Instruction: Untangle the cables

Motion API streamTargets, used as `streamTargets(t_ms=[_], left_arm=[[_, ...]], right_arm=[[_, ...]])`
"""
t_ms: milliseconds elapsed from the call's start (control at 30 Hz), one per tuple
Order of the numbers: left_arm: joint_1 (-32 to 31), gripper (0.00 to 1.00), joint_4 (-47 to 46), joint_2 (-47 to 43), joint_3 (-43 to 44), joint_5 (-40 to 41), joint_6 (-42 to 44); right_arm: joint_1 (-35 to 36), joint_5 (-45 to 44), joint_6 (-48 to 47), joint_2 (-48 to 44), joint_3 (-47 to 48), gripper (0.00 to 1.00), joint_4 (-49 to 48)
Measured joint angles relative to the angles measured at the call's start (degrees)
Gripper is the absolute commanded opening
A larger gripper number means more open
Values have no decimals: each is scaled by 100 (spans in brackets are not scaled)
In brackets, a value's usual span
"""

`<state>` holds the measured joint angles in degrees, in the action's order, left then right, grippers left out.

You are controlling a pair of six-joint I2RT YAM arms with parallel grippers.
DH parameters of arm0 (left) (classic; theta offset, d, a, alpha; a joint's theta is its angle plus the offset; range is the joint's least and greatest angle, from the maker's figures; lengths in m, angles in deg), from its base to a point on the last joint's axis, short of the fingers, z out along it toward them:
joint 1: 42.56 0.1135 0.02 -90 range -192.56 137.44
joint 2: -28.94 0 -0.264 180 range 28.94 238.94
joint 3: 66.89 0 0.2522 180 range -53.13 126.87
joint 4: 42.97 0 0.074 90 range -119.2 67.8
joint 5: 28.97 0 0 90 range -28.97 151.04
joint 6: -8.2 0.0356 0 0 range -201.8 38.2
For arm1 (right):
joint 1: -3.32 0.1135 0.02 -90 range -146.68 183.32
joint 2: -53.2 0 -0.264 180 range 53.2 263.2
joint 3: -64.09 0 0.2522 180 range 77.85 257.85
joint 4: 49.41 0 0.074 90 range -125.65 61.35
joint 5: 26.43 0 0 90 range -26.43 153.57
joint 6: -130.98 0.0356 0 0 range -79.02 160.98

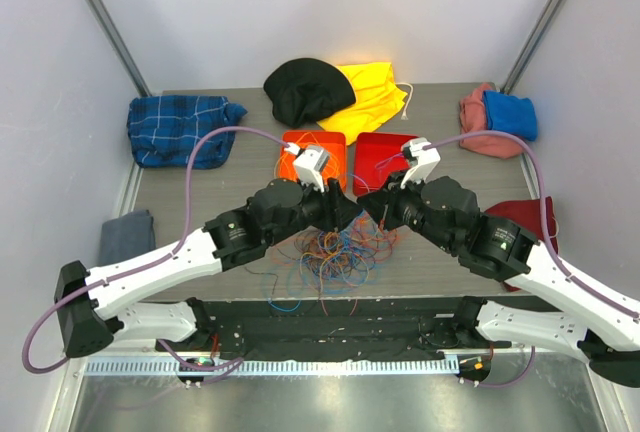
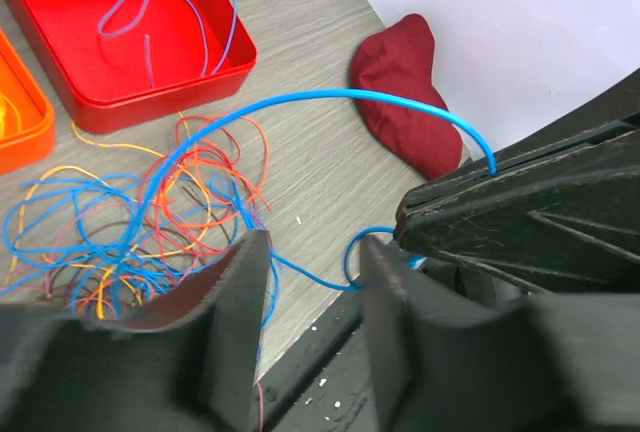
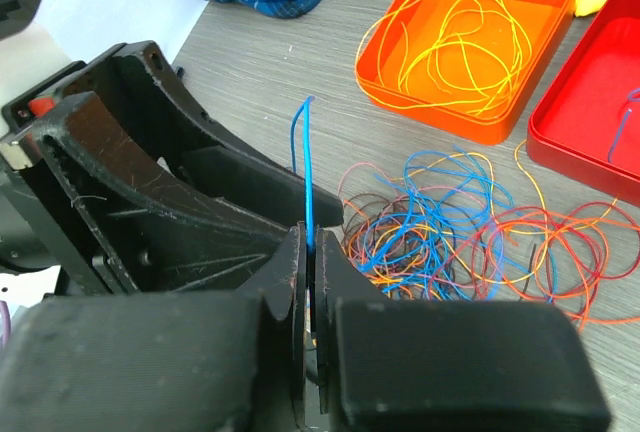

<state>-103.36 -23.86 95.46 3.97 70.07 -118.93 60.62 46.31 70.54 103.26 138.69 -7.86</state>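
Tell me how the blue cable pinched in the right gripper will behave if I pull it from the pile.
Probably springy, not limp: the blue cable holds a free arch between the tangled pile and the right gripper. Likely very light, being so thin. It may drag neighbours along, since its far end runs into those loops.

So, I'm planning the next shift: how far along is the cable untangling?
Partway. Done: yellow and orange cables lie in the orange tray, and a blue cable in the red tray. In hand: the right gripper is shut on a second blue cable, the left gripper open close by. Left: a tangled pile of blue, orange and red cables on the table.
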Motion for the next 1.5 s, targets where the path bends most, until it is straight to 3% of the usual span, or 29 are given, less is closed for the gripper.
streamTargets(t_ms=[300, 400, 500, 633, 767, 967, 1100, 1133, 1267, 1500], left_arm=[[-44, 6, -129, 26, 2, 70, 90], [-61, 0, -103, 26, 31, 175, 177], [-70, 0, -31, 24, 96, 299, 236], [-66, 0, 90, -33, 98, 435, 328], [-48, 0, 291, -37, 98, 560, 345], [-46, 0, 363, -85, 98, 614, 356], [-46, 0, 376, -179, 101, 601, 354], [-46, 0, 374, -201, 101, 595, 352], [-46, 0, 365, -315, 101, 522, 350], [-46, 0, 299, -417, 101, 310, 319]], right_arm=[[0, 33, 37, -22, -2, 1, 83], [0, 42, 39, -22, -2, 1, 105], [0, 42, 44, -22, -2, 9, 103], [0, 70, 55, -33, -2, 42, 90], [0, 81, 76, -122, -2, 55, 46], [0, 79, 76, -310, -7, 50, 39], [0, 103, 92, -361, -116, 24, -55], [0, 116, 85, -356, -146, 22, -70], [0, 173, 103, -323, -260, 22, -98], [0, 238, 105, -214, -267, 32, -234]])
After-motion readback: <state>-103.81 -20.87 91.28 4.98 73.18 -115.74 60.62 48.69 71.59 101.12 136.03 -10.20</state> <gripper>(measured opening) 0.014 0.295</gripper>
